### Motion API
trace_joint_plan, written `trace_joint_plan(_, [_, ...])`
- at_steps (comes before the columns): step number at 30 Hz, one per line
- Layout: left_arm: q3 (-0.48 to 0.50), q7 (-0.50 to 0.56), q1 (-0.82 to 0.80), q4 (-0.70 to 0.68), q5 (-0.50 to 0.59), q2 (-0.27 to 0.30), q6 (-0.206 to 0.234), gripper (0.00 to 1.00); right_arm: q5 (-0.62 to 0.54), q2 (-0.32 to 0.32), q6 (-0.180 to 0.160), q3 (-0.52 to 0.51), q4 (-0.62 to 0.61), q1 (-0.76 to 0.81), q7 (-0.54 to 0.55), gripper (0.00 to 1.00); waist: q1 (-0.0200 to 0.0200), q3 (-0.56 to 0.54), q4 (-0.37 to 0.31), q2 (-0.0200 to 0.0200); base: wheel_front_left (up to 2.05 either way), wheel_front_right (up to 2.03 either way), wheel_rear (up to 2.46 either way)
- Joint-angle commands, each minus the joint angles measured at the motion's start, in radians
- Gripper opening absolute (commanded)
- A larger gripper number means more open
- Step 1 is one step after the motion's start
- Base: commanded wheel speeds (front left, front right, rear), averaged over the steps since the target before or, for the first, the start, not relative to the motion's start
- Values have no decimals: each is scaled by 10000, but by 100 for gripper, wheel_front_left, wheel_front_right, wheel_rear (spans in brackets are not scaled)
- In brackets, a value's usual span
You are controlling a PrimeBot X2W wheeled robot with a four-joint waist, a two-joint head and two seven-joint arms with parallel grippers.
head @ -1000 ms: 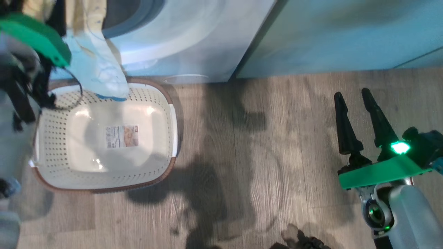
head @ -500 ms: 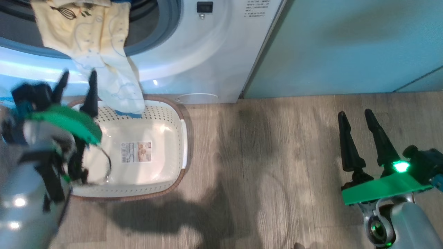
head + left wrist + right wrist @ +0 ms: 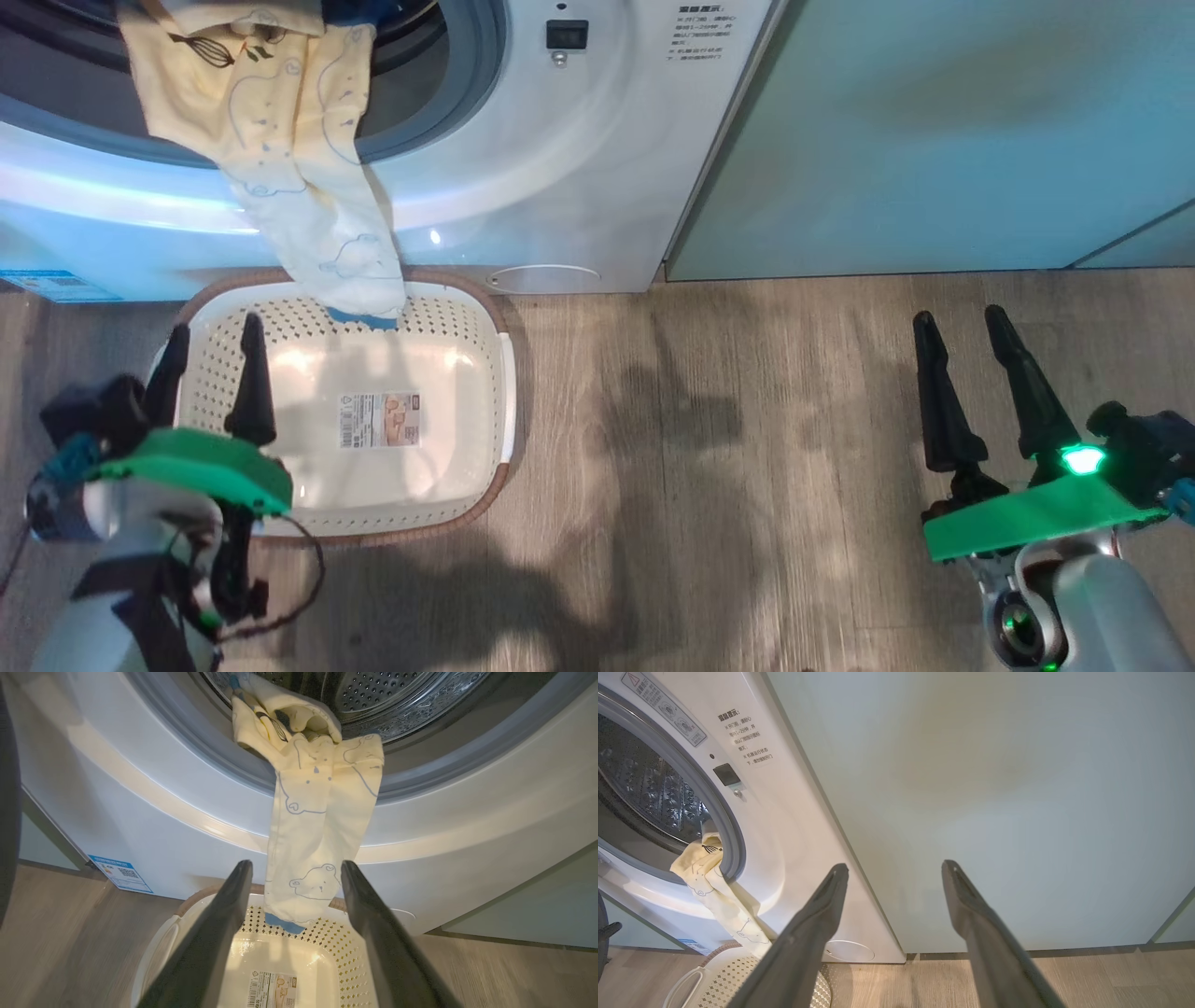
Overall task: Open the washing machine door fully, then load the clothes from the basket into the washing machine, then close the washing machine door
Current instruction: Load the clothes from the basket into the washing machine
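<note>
Clothes [image 3: 308,187] hang half out of the washing machine [image 3: 560,168] opening at the upper left of the head view, with the tail end dangling into the basket [image 3: 509,373]. Your left gripper [image 3: 214,327] and right gripper [image 3: 960,317] are spread wide and hold nothing. If you close up now, you will likely trap nothing.

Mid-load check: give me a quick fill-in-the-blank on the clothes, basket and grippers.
1. The pale yellow bear-print clothes hang out of the white front-loading washing machine over its ___ rim.
2. The cream perforated plastic basket stands nearer the ___ gripper.
3. The left gripper and right gripper both have jaws ___.
Missing words: grey; left; open.
</note>
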Motion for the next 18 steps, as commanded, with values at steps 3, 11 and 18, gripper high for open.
trace_joint_plan(3, [829,-61,366,-624,383,-52,21,100,8,-10,-27,119,-298,65,-67,100,1,-20,-10,-1,0,0,0])
trace_joint_plan(11, [1287,-61,894,-1004,1230,-541,-111,100,43,-4,-27,101,-287,118,-67,100,1,-83,15,-1,0,0,0])
trace_joint_plan(18, [1419,-61,1082,-983,1592,-698,-202,100,40,-1,-27,94,-291,156,-67,100,1,-104,-4,-1,0,0,0])
